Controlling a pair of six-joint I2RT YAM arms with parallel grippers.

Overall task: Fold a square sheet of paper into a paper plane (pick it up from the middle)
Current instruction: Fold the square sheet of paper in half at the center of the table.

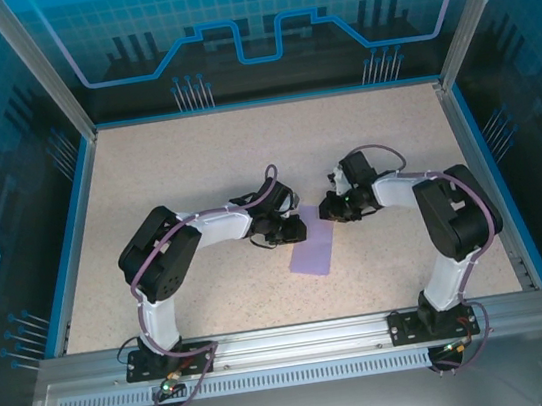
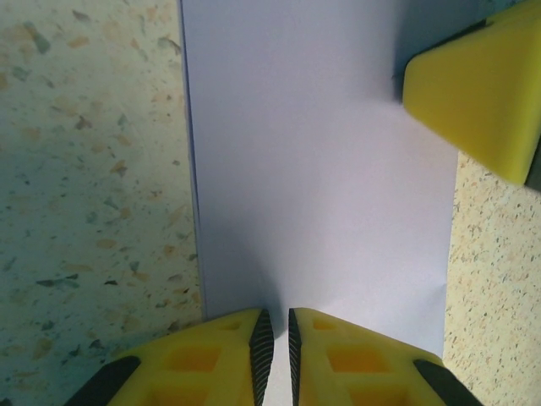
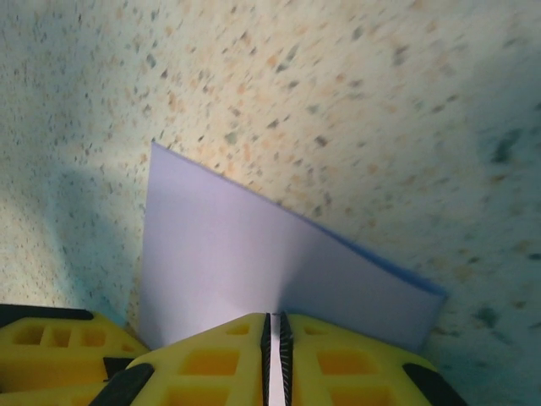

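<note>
Bright even overhead light, soft shadows on the speckled table [image 3: 380,127], mild blur across the right wrist view

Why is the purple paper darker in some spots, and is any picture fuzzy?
Left wrist view: the sheet of paper is shaded ahead of the left gripper and in its top right corner. Right wrist view: the far table is blurry, shadow at left. Top view: sharp, evenly lit.

A: Arms?
B: Both folded at the elbow, forearms reaching inward toward each other.
A: Grippers?
B: Left gripper [image 1: 280,230] and right gripper [image 1: 331,210] low, near each other, jaws a slit apart, each just over the sheet of paper [image 1: 313,250].
</note>
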